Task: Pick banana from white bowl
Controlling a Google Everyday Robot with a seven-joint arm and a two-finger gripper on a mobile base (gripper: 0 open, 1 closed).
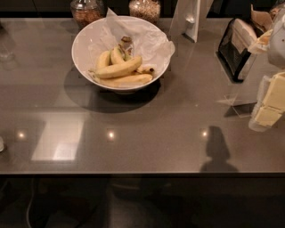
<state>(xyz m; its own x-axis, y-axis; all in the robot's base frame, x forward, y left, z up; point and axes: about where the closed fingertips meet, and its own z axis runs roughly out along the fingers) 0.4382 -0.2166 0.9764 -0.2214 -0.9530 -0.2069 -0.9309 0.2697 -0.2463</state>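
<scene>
The white bowl stands at the back left-centre of the grey counter, lined with crumpled white paper. Several bananas lie in it. The banana, long, plump and bright yellow, lies across the middle. A thinner one lies in front of it, and two short ones stand behind. My gripper, with pale yellow pads, hangs at the far right edge of the view, above the counter, far to the right of the bowl and holding nothing that I can see.
Two glass jars of brown grains stand behind the bowl. A white stand and a black-framed holder sit at the back right. A clear plastic stand is beside the gripper. The counter's front edge runs across below.
</scene>
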